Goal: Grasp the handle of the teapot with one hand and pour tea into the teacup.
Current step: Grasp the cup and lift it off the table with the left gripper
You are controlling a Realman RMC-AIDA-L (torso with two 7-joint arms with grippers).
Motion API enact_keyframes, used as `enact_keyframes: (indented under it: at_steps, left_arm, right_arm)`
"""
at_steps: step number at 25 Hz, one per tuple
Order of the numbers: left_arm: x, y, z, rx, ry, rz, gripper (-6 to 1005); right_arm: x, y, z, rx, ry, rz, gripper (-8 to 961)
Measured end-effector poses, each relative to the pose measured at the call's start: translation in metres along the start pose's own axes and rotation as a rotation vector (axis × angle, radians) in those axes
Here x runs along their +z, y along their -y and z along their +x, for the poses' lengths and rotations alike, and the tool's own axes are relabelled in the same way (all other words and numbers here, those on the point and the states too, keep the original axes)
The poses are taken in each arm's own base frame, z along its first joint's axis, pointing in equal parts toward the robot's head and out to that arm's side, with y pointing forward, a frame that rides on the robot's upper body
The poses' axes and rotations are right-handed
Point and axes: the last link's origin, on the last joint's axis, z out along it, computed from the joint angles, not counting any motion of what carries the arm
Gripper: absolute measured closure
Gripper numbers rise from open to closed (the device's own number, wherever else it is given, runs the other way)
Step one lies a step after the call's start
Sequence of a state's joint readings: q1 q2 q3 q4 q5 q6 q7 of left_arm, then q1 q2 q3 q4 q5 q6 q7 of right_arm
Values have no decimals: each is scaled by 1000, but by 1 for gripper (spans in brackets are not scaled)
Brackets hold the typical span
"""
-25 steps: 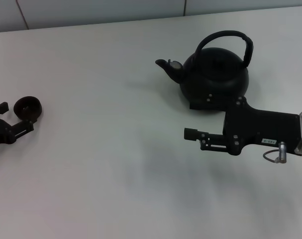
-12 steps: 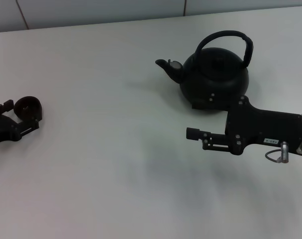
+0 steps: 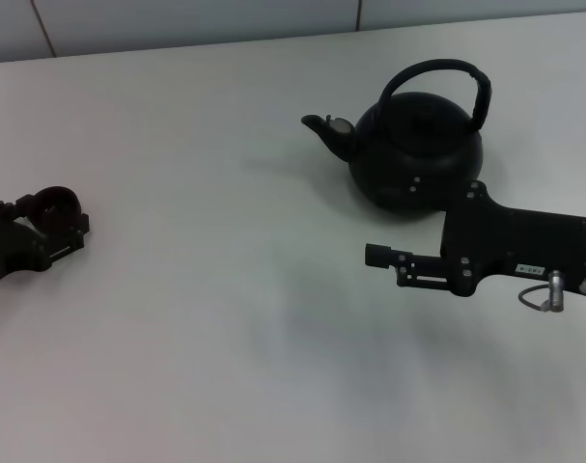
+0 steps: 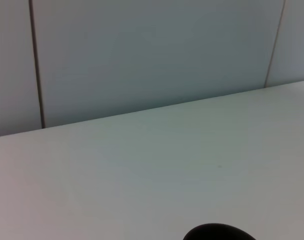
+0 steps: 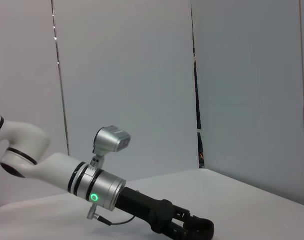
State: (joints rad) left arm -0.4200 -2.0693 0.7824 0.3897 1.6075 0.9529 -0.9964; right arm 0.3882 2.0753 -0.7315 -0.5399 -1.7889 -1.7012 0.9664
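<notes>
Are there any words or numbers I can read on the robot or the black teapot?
None can be read.
Right gripper: its wrist carries a small white label with dark marks, too small to read.
Teapot: no writing visible.
Teacup at the left gripper: no writing visible.

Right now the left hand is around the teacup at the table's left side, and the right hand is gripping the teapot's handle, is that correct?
Not quite. In the head view the right hand sits low beside the teapot, apart from its handle. The left hand is indeed around the teacup.
</notes>
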Motion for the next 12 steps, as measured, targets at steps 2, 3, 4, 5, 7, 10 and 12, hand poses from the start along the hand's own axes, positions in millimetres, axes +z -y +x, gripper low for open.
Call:
enact_keyframes:
  at_steps: [2, 3, 4, 5, 7, 10, 12]
  left_arm:
    - [1, 0, 1, 7, -1, -1, 142]
    - [2, 0, 1, 9, -1, -2, 156]
    - [3, -1, 2, 10, 0, -5, 170]
    - [3, -1, 2, 10, 0, -6, 184]
    - [5, -2, 3, 11, 0, -9, 212]
    - [6, -3, 4, 18, -2, -11, 271]
    - [6, -3, 4, 22, -3, -13, 311]
  right_arm:
    - [-1, 0, 0, -3, -2, 3, 260]
    - [-1, 0, 0, -4, -2, 4, 260]
    - [-1, 0, 0, -4, -2, 4, 260]
    - [-1, 1, 0, -5, -2, 5, 260]
    - [-2, 1, -1, -7, -2, 8, 260]
    - [-3, 2, -1, -9, -1, 15, 260]
    - [-3, 2, -1, -9, 0, 17, 260]
